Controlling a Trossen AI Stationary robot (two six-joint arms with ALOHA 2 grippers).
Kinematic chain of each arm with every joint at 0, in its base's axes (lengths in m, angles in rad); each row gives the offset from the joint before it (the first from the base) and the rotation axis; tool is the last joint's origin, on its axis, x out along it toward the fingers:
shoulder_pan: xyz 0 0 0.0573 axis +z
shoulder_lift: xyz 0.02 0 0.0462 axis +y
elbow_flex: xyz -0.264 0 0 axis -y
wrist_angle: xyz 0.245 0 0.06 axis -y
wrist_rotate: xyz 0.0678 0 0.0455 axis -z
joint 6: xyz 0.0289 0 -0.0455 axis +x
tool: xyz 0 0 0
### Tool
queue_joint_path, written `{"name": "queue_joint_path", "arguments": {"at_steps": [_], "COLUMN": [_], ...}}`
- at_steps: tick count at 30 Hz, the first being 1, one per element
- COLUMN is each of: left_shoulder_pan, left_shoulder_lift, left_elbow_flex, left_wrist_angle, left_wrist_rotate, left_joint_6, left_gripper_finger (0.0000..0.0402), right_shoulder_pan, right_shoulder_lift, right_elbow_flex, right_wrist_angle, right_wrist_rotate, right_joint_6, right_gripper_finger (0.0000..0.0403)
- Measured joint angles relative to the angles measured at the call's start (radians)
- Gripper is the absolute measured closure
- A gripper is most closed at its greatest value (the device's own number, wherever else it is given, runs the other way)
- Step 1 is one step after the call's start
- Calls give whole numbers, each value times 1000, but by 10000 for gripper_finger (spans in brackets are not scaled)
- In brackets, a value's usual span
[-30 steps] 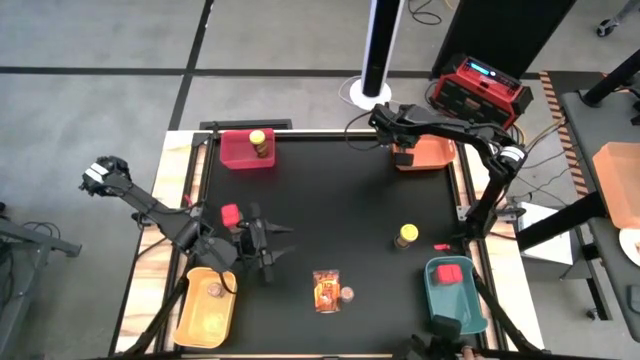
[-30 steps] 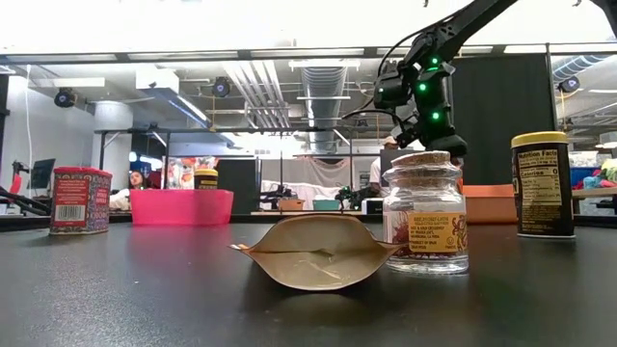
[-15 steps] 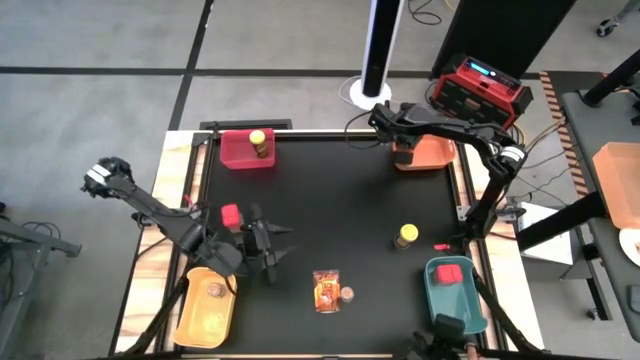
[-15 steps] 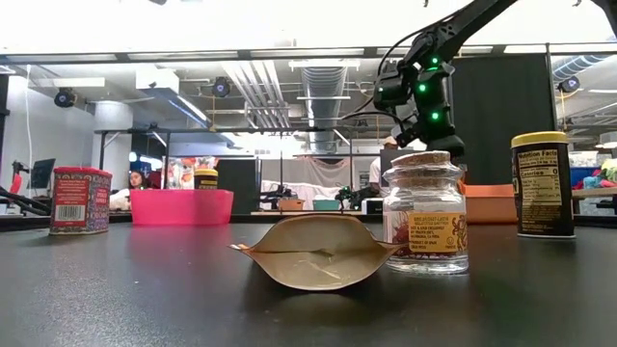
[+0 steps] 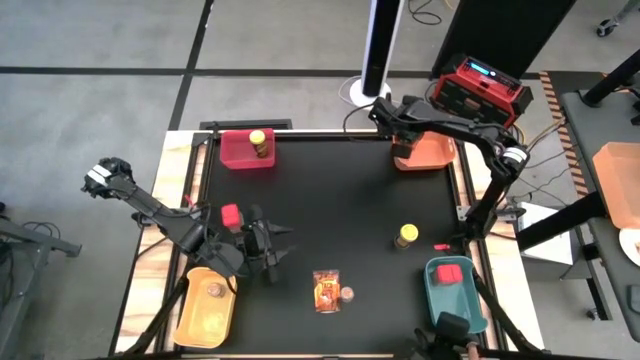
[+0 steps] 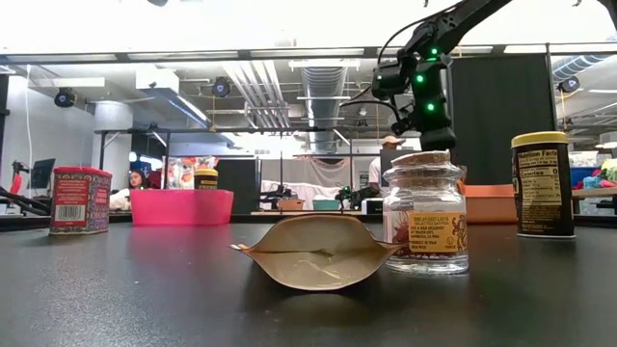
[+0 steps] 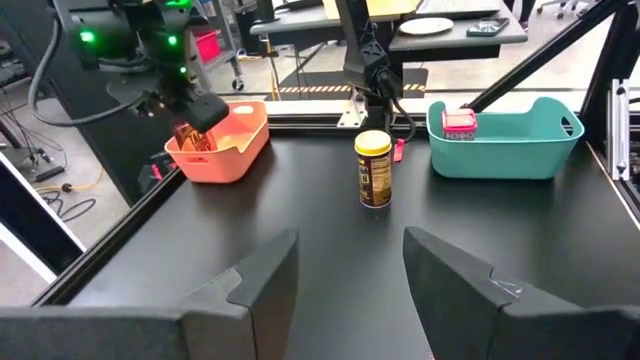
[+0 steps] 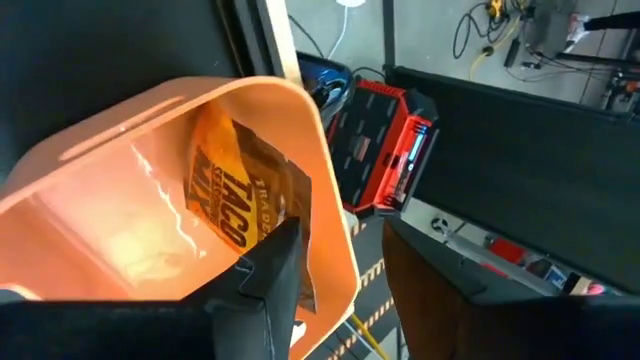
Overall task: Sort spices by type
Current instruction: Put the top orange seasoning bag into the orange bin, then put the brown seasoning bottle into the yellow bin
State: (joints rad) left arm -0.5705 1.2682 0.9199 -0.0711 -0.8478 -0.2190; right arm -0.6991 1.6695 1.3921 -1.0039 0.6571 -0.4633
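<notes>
Since the earlier frame the right gripper [image 5: 402, 152] had lifted slightly above the orange bin [image 5: 432, 152], fingers spread, the taco seasoning packet [image 8: 235, 205] lying in it. Sorted so far: a yellow-lidded jar [image 5: 259, 144] in the pink bin [image 5: 238, 152], a red tin [image 5: 452, 273] in the teal bin [image 5: 455, 300], a small jar [image 5: 214, 290] in the yellow bin [image 5: 205, 318]. Left on the counter [image 5: 340, 220]: another yellow-lidded jar [image 5: 406, 236], a second packet [image 5: 326, 291], a cork-topped jar [image 5: 347, 293] and a red tin [image 5: 231, 214] (beside the left gripper [image 5: 283, 244], fingers spread). Bins hugged the edges; the middle was open.
</notes>
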Motion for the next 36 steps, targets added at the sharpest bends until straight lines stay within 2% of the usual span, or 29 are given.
{"name": "queue_joint_path", "arguments": {"at_steps": [21,26,36], "left_shoulder_pan": [0,0,0], "left_shoulder_lift": [0,0,0], "left_elbow_flex": [0,0,0], "left_wrist_angle": [-10,-12,-27], "left_wrist_rotate": [0,0,0], "left_joint_6": [-4,-4,-16], "left_gripper_finger": [236,236,236], "right_shoulder_pan": [1,1,6], "right_shoulder_lift": [0,0,0], "right_elbow_flex": [42,42,42], "right_wrist_angle": [-3,-20,-55], "right_wrist_rotate": [-4,-10,-186], "right_joint_6": [51,110,217], "right_gripper_finger": [319,328,351]}}
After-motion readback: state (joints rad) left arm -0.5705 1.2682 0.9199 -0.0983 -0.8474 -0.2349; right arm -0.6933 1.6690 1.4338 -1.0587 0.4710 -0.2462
